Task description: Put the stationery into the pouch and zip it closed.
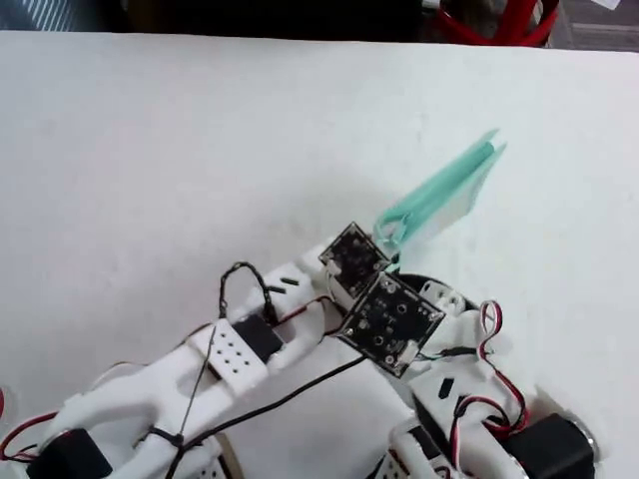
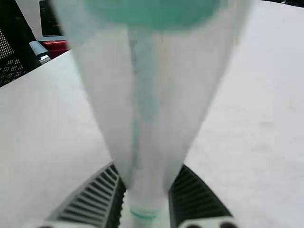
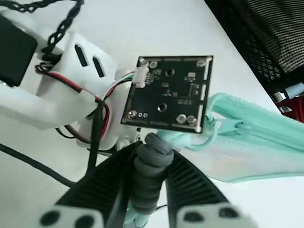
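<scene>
Pouch [image 1: 439,200] clamped by left gripper [image 2: 145,192]; grey ribbed item [image 3: 152,154] clamped by right gripper [image 3: 150,183] at zip end; closure judged unfinished.

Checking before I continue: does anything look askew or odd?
Yes: the pouch juts up tilted off the table, pinched at one end by the left gripper, while the right gripper clamps the grey ribbed pull on its zip.

A flat white matte tabletop [image 1: 150,150] spans nearly the whole frame; a thin black cable [image 1: 300,396] trails across it at lower centre
</scene>
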Controlling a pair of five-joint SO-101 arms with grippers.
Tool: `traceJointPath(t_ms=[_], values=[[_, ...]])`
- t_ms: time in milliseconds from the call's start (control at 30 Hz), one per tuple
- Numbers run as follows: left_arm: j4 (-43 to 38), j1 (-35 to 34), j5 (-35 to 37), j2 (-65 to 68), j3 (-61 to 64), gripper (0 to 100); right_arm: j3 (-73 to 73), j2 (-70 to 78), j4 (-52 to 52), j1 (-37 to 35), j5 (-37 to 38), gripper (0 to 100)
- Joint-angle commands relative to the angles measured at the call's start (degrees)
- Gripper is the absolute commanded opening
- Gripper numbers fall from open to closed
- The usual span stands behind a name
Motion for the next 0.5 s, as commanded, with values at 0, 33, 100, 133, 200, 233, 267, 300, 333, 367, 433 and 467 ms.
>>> traceJointPath(t_ms=[0, 33, 100, 133, 200, 233, 267, 300, 333, 367, 433, 467], values=[[-0.97, 0.04, -0.09, -0.31, -3.43, 2, -2.20, 0.13, 1.45, -3.30, 0.62, 1.9], [-0.88, 0.04, -0.09, -0.31, -3.43, 2, -2.20, 0.13, 1.98, -3.38, 0.70, 1.9], [-0.79, 0.04, -0.09, -0.31, -3.43, 2, -2.11, 0.13, 2.95, -3.38, 1.14, 1.9], [-0.79, 0.04, -0.09, -0.31, -3.43, 2, -2.11, 0.13, 3.21, -3.38, 1.23, 1.9], [-0.79, 0.04, -0.09, -0.31, -3.43, 2, -1.85, 0.13, 3.30, -3.38, 1.32, 1.9], [-0.79, 0.04, -0.09, -0.31, -3.43, 2, -1.23, 0.13, 3.30, -3.47, 1.76, 1.9], [-0.79, 0.04, -0.09, -0.31, -3.43, 2, -0.44, 0.13, 3.38, -3.47, 2.81, 1.9], [-0.79, 0.04, -0.09, -0.31, -3.43, 2, 0.88, 0.13, 3.38, -3.47, 3.69, 1.9], [-0.79, 0.04, -0.09, -0.31, -3.43, 2, 2.37, 0.13, 3.38, -3.56, 4.75, 1.9], [-0.79, 0.04, -0.09, -0.31, -3.43, 2, 3.87, 0.13, 3.38, -3.56, 5.63, 1.9], [-0.70, 0.04, -0.09, -0.31, -3.52, 2, 6.59, -0.13, 3.38, -4.09, 7.12, 1.9], [-0.70, 0.04, -0.09, -0.31, -3.52, 2, 7.56, -0.31, 3.38, -5.41, 7.47, 1.9]])
